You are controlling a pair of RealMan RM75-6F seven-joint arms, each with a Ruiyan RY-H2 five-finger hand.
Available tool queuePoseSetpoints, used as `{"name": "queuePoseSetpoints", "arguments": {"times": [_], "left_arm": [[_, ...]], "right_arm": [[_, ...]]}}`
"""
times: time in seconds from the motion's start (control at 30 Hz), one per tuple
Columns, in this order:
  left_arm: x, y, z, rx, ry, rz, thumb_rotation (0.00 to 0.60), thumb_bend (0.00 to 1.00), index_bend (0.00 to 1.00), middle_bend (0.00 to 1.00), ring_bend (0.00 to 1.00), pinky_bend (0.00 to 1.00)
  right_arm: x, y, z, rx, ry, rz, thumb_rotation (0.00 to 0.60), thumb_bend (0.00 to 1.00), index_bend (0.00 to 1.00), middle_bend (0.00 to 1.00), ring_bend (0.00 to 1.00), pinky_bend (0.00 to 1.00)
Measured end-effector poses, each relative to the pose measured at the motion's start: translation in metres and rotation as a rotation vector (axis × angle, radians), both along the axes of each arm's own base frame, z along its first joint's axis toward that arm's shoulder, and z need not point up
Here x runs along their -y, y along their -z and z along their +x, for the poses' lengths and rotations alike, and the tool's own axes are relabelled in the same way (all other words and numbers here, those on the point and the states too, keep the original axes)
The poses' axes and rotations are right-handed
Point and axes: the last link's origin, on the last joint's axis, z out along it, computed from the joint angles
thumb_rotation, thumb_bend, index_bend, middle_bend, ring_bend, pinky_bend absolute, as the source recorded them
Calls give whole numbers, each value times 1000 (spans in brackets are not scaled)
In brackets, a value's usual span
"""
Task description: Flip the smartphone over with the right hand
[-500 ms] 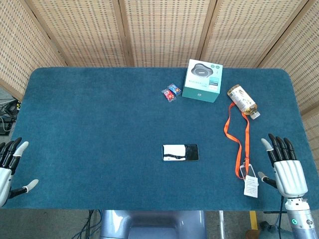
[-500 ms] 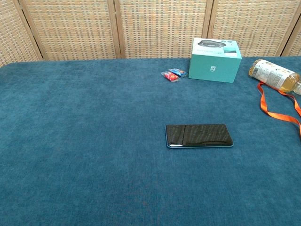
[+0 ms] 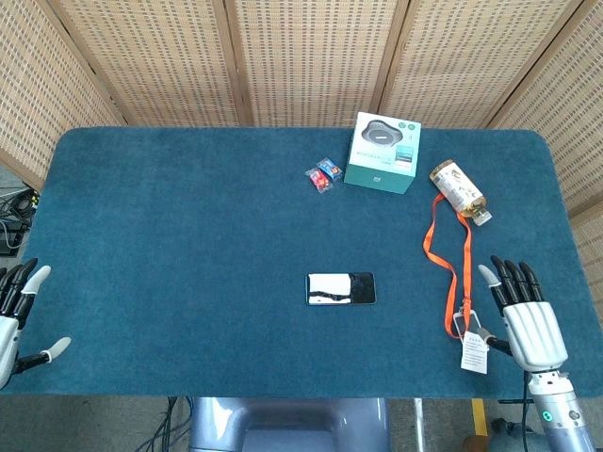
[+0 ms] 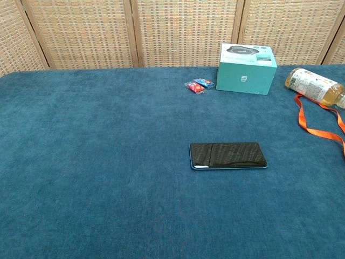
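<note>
The smartphone (image 3: 340, 288) lies flat, glossy screen up, near the middle of the blue table (image 3: 170, 217). The right hand (image 3: 524, 318) hovers at the table's right edge, fingers spread, holding nothing; the left hand (image 3: 17, 315) likewise.

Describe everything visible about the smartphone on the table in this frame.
The smartphone is a slim dark rectangle with rounded corners and a thin bluish edge, lying flat on the blue cloth-covered table, a little right of the middle and toward the near edge. Its long side runs left to right. The upward face is glossy, glass-like and unlit, mirroring bright and dark bands. Whether that face is the screen or the back cannot be told. Nothing but the table touches it; the right hand is well off to its right.
</note>
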Motion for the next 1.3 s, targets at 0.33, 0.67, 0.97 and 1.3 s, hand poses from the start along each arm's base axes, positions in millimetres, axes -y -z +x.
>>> {"name": "queuePoseSetpoints", "arguments": {"times": [0.33, 0.67, 0.97, 1.3], "left_arm": [[-12, 9, -3, -20, -5, -13, 600, 0, 0, 0, 0, 0], [-26, 14, -10, -36, -47, -24, 600, 0, 0, 0, 0, 0], [-33, 18, -13, -49, -65, -37, 600, 0, 0, 0, 0, 0], [-35, 20, -12, -47, -71, -37, 600, 0, 0, 0, 0, 0]], "right_arm": [[61, 45, 57, -89, -138, 214, 600, 351, 226, 0, 0, 0], [95, 112, 112, -95, -165, 376, 600, 419, 251, 0, 0, 0], [98, 154, 133, -128, -190, 443, 600, 440, 258, 0, 0, 0], [100, 182, 139, -170, -205, 452, 600, 440, 269, 0, 0, 0]]}}
